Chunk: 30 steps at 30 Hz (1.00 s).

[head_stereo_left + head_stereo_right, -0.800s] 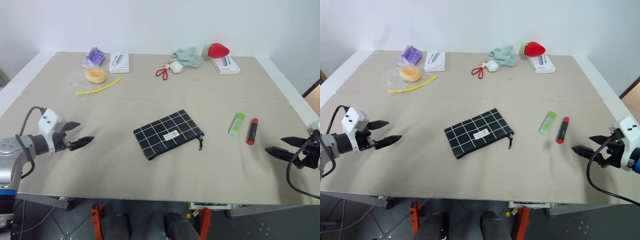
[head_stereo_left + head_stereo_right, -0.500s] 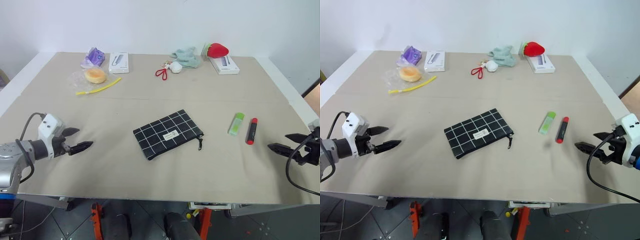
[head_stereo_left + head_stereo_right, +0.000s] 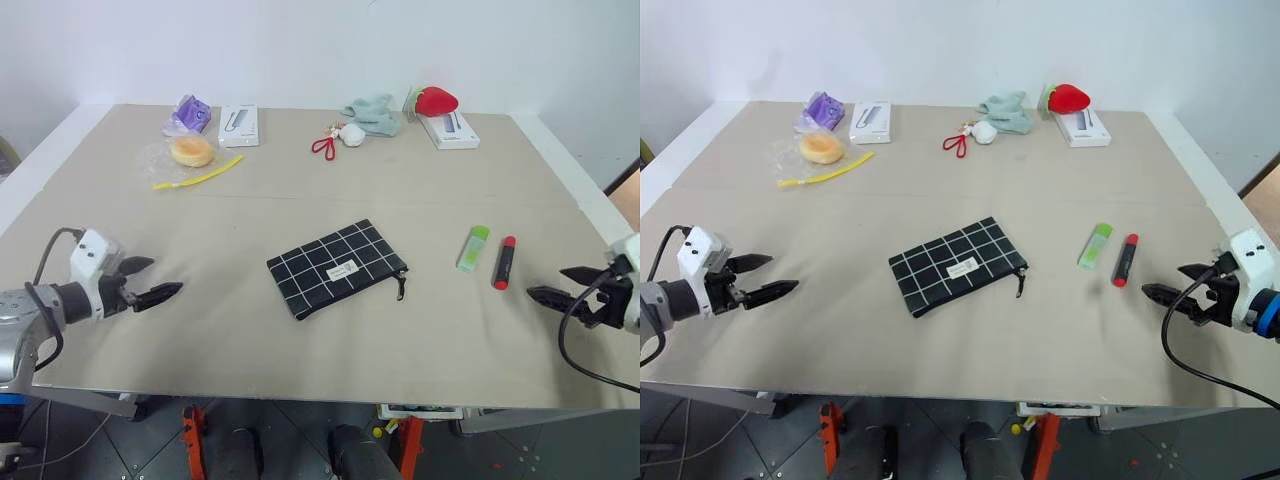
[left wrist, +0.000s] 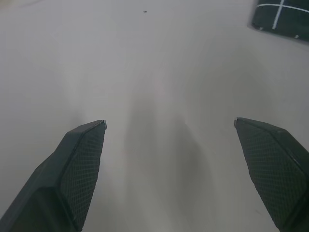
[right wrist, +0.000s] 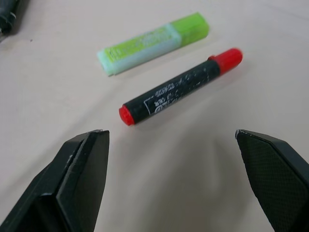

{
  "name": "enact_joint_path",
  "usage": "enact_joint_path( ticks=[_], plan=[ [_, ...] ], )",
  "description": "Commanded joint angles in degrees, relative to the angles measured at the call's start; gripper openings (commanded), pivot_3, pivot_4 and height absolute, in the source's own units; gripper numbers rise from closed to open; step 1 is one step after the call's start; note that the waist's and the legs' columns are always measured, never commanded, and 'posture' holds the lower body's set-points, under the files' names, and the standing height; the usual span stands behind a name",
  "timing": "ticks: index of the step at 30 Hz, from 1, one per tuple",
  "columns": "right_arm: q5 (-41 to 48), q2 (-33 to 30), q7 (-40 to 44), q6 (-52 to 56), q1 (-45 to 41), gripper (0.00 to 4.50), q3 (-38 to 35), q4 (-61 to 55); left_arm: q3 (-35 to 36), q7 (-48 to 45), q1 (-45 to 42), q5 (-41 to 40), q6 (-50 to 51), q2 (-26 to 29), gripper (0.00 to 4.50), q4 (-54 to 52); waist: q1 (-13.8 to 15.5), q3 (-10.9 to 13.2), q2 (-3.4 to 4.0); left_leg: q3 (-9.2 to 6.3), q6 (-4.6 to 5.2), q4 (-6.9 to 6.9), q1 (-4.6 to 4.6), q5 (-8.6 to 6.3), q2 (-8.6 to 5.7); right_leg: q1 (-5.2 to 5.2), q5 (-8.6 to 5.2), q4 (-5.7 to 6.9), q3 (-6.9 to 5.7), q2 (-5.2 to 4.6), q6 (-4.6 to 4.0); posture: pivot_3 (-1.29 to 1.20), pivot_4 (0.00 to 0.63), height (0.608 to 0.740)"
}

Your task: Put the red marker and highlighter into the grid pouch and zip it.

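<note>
- Three task items lie on the table [image 3: 300, 190], none inside another: the grid pouch [image 3: 336, 268], the highlighter [image 3: 473, 247] and the red marker [image 3: 503, 262].
- The grid pouch lies flat near the table's centre, set at an angle, white label up. Its zipper pull [image 3: 401, 290] hangs off the right-hand corner. Whether the zip is open or closed cannot be told.
- The highlighter lies to the right of the pouch, apart from it. The red marker lies just beside the highlighter on its right, roughly parallel, not touching.
- Left gripper [image 3: 158, 281]: jaws spread wide, empty, low over bare table at the left edge, well apart from the pouch.
- Right gripper [image 3: 555, 285]: jaws spread wide, empty, near the marker on its right side, not touching it. The right wrist view shows marker and highlighter ahead of the fingers [image 5: 82, 169].
- Far edge of the table: strawberry plush [image 3: 436, 101], light cloth [image 3: 372, 112], red loop keychain [image 3: 323, 146], two white boxes [image 3: 238, 124], yellow strip [image 3: 197, 172].
</note>
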Motion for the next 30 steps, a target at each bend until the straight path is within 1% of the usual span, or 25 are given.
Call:
enact_joint_path(
  ticks=[1,5,8,10,12,15,16,17,18,19,22,23,24,26,27,30],
  plan=[
    [-0.4,-1.9,0.3,-0.9,-1.4,4.5,-1.1,0.9,2.8,1.1,-0.9,-1.1,-0.5,-0.1,4.38,-1.1,0.0,0.0,0.0,0.0,0.0,0.0,0.0,0.0,0.0,0.0,0.0,0.0,0.0,0.0,0.0,0.0,0.15,0.728],
    [0.0,-1.9,0.9,-0.7,-1.2,4.5,-1.7,0.4,2.7,1.6,-1.0,-1.4,-0.4,-0.2,4.38,-1.2,0.0,0.0,0.0,0.0,0.0,-0.01,0.0,0.0,0.0,0.0,0.0,0.0,0.0,0.0,0.0,0.0,0.15,0.728],
    [3.2,-0.9,1.7,1.8,-1.6,4.5,-3.5,-3.0,2.3,2.0,-1.3,-1.2,-1.1,-0.6,4.38,-1.7,0.0,0.0,0.0,-0.02,0.0,-0.01,0.0,0.0,0.0,0.01,0.0,0.0,-0.01,0.01,0.0,0.0,0.15,0.728],
    [7.7,1.3,0.6,5.0,-3.2,4.5,-5.4,-8.3,1.9,3.3,-2.2,-0.6,-2.7,-1.5,4.38,-2.2,0.0,0.0,0.03,-0.01,0.0,0.0,0.0,0.0,0.0,0.01,0.0,0.01,0.0,0.01,0.0,0.0,0.15,0.728],
    [12.6,4.8,-2.3,9.4,-5.2,4.5,-6.1,-15.2,1.7,4.2,-3.1,-0.9,-3.9,-3.0,4.38,-3.7,-0.1,0.0,0.04,-0.03,-0.01,0.03,0.01,0.01,0.01,0.01,0.05,0.03,0.0,0.04,0.01,0.0,0.15,0.728],
    [16.9,11.0,-8.7,14.5,-7.4,4.5,-4.4,-25.3,1.3,6.3,-4.8,-1.5,-4.8,-6.1,4.38,-6.2,0.0,0.0,0.03,-0.25,-0.09,0.05,0.0,0.1,0.02,0.09,0.12,0.04,-0.1,0.12,0.03,0.0,0.15,0.728],
    [17.3,13.4,-11.2,15.5,-8.4,3.98,-3.2,-27.5,0.9,6.6,-5.2,-1.2,-5.8,-7.2,4.5,-6.7,0.1,0.0,0.03,-0.33,-0.13,0.05,-0.04,0.13,0.02,0.09,0.12,0.04,-0.16,0.13,0.03,0.0,0.15,0.728],
    [17.4,15.7,-13.7,16.3,-9.3,3.64,-1.7,-29.3,0.4,6.7,-5.6,-0.6,-7.3,-8.1,4.5,-6.9,0.1,-0.1,0.02,-0.38,-0.14,0.05,-0.07,0.14,0.0,0.1,0.11,0.04,-0.18,0.13,0.04,0.0,0.15,0.728],
    [17.0,18.6,-16.6,16.9,-10.4,3.19,0.2,-30.8,-0.2,7.0,-6.0,0.3,-9.3,-9.1,4.5,-6.9,0.1,-0.1,0.02,-0.39,-0.13,0.06,-0.07,0.14,0.0,0.12,0.11,0.04,-0.19,0.13,0.04,0.0,0.15,0.728],
    [16.7,20.6,-18.7,17.3,-11.1,2.62,1.5,-31.8,-0.7,7.2,-6.3,0.9,-10.8,-9.8,4.5,-6.8,0.1,-0.1,0.01,-0.39,-0.14,0.06,-0.11,0.14,-0.01,0.09,0.11,0.04,-0.19,0.13,0.04,0.0,0.15,0.728],
    [12.3,28.9,-26.2,17.1,-13.0,1.12,8.7,-31.9,-2.4,9.2,-8.5,1.4,-14.4,-14.2,4.5,-7.4,0.2,-0.1,-0.01,-0.41,-0.14,0.08,-0.14,0.15,-0.02,0.09,0.14,0.04,-0.19,0.13,0.0,0.0,0.15,0.728],
    [10.5,31.0,-27.8,16.6,-13.1,0.52,11.1,-31.0,-3.6,9.6,-8.9,2.0,-15.4,-15.6,4.5,-8.0,0.2,-0.1,-0.02,-0.44,-0.15,0.08,-0.18,0.17,-0.04,0.09,0.18,0.04,-0.19,0.13,-0.06,0.0,0.15,0.728],
    [7.9,32.6,-29.3,15.8,-12.9,0.07,14.0,-29.5,-5.5,9.5,-8.9,3.0,-16.7,-16.7,4.5,-8.8,0.2,-0.1,-0.01,-0.45,-0.15,0.1,-0.2,0.17,-0.04,0.09,0.28,0.05,-0.2,0.13,-0.24,0.0,0.15,0.728],
    [5.2,35.5,-31.6,14.8,-12.3,0.07,16.8,-27.7,-8.3,9.1,-8.6,4.8,-19.5,-18.4,4.5,-9.4,0.3,-0.1,-0.02,-0.48,-0.15,0.08,-0.22,0.16,-0.09,0.11,0.27,0.05,-0.19,0.11,-0.22,0.0,0.15,0.728],
    [1.7,35.7,-33.2,14.6,-11.3,0.07,19.7,-25.1,-9.9,8.9,-8.5,6.3,-22.2,-19.5,4.5,-9.3,0.4,-0.1,-0.02,-0.49,-0.15,0.08,-0.25,0.16,-0.12,0.1,0.26,0.05,-0.19,0.1,-0.21,0.0,0.15,0.728],
    [-3.7,35.6,-35.8,14.6,-9.5,0.07,23.7,-20.7,-13.5,8.0,-7.9,10.7,-30.0,-20.5,4.5,-7.8,0.6,-0.2,-0.06,-0.55,-0.15,0.08,-0.3,0.16,-0.21,0.11,0.24,0.05,-0.18,0.05,-0.19,0.0,0.15,0.728]
  ],
)
